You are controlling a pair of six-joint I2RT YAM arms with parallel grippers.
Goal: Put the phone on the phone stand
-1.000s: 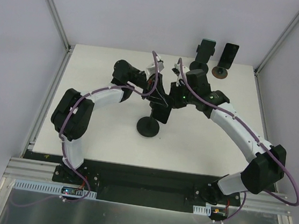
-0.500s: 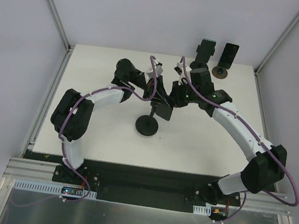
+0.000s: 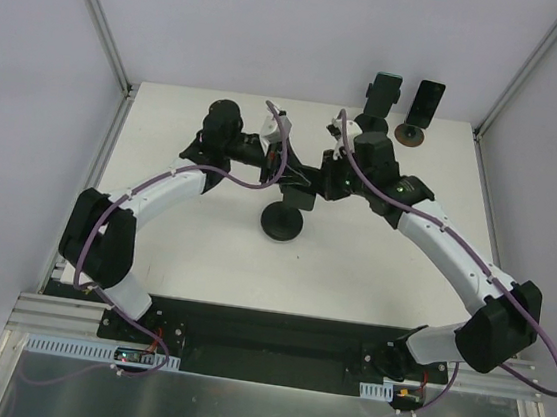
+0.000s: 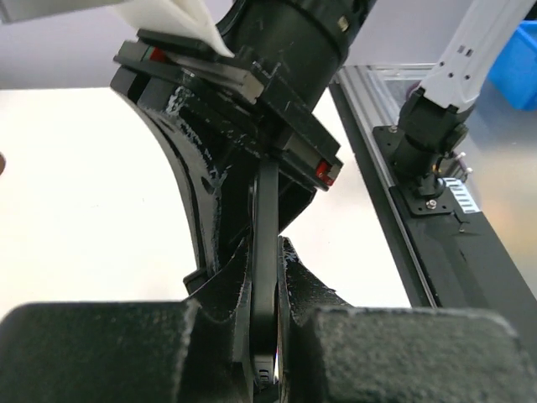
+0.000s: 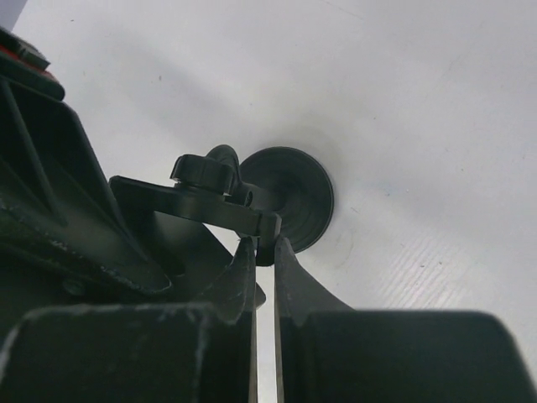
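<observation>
1. Phone (image 4: 267, 277): in the L wrist view it shows edge-on as a thin black slab. Its long axis runs straight away from the cam, from the left gripper (image 4: 268, 252) twd the right gripper (image 5: 265, 252), so roughly left–right across the table (image 3: 183, 248). Can't tell which end is its top.
2. Where: mid-table, up off the surface btwn the two grippers, just above and slightly far of the phone stand (image 3: 284, 222). In the top view the grippers hide most of it, so its tilt is unclear.
3. Left gripper: clenched on the phone, one finger on each flat face.
4. Right gripper: clenched too, its tips pinching a thin black edge right at the stand's head. Can't tell whether that edge is the phone or the bracket's lip.
5. Materials/shapes: the phone is smooth, dark and straight-edged. The fingers (image 4: 210, 319) are matte black w/ a grainy, rough finish and taper to the tips. The stand's base (image 5: 294, 197) is a flat black disc. Above it sits a flat black bracket (image 5: 168, 200) w/ a lobed knob (image 5: 201, 172). The table is white and matte.
6. Far right: two other phones (image 3: 383, 92) stand upright on their own holders, well apart from the grippers.
7. Vs 1 s ago: the stand's base sits a bit farther and to the right. The L arm has stretched out, its elbow swung left and nearer and its wrist moved far-left. The R wrist has shifted slightly right. Both grippers stay clenched at the same meeting spot over the stand.
</observation>
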